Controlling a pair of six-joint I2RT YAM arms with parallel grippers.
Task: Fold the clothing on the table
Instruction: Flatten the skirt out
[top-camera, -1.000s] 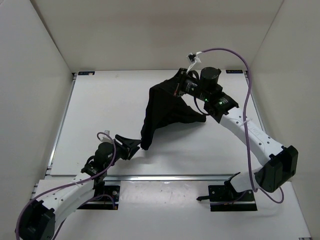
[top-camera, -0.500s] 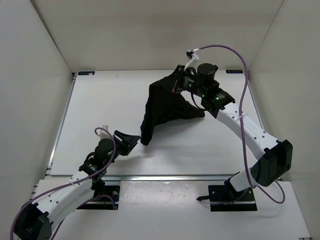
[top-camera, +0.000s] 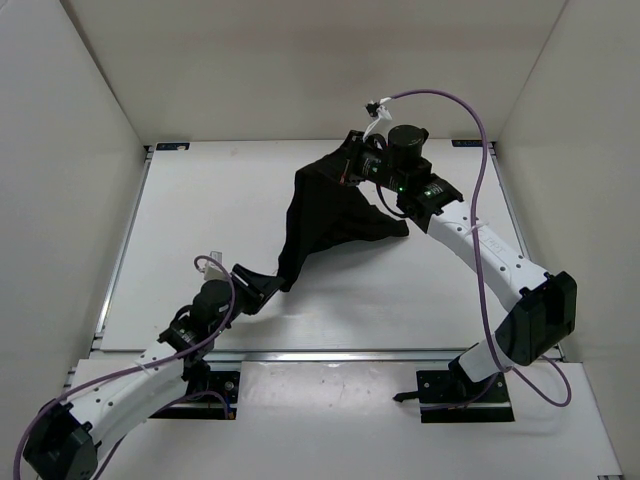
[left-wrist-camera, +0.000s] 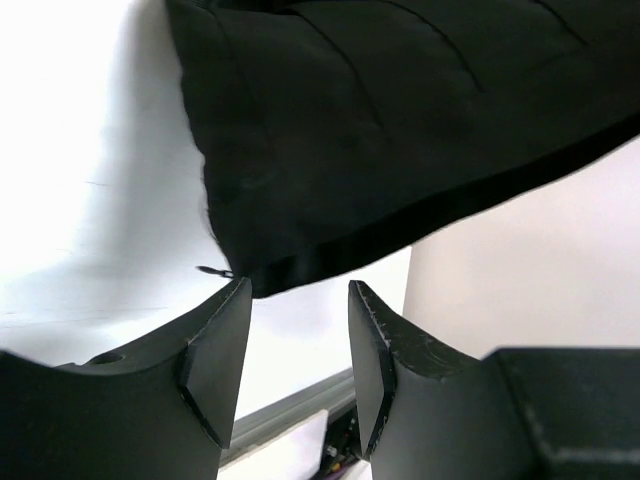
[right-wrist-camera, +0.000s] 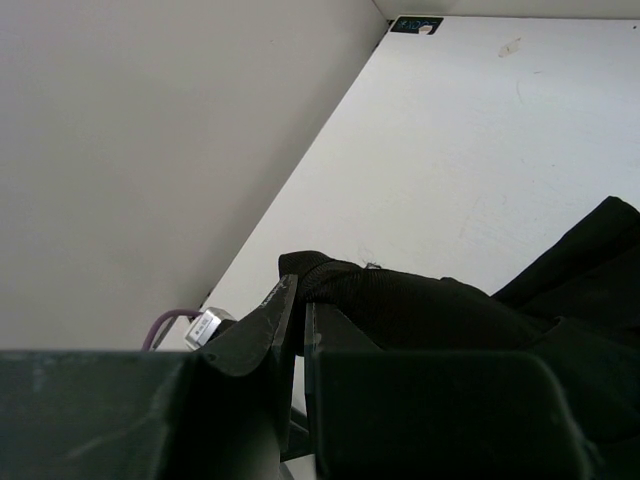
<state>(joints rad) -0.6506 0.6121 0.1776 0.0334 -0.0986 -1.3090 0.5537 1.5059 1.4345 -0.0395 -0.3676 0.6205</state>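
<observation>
White walls (top-camera: 300, 70) are boxing in the counter (top-camera: 200, 220), where the right claw (right-wrist-camera: 300, 305) is gripping the clothing (top-camera: 330, 215) by a far fold, lifted over the far centre-right. The left claw (left-wrist-camera: 298, 300) is hovering unclenched at the trailing hem corner, probably needing to pinch it next; bare counter is lying leftward, rails (top-camera: 122, 250) well apart

In the left wrist view the clothing (left-wrist-camera: 380, 130) runs off the frame from 12 to 2 o'clock. From above, the right gripper (top-camera: 352, 168) merges with black fabric, its jaws too small to distinguish.
</observation>
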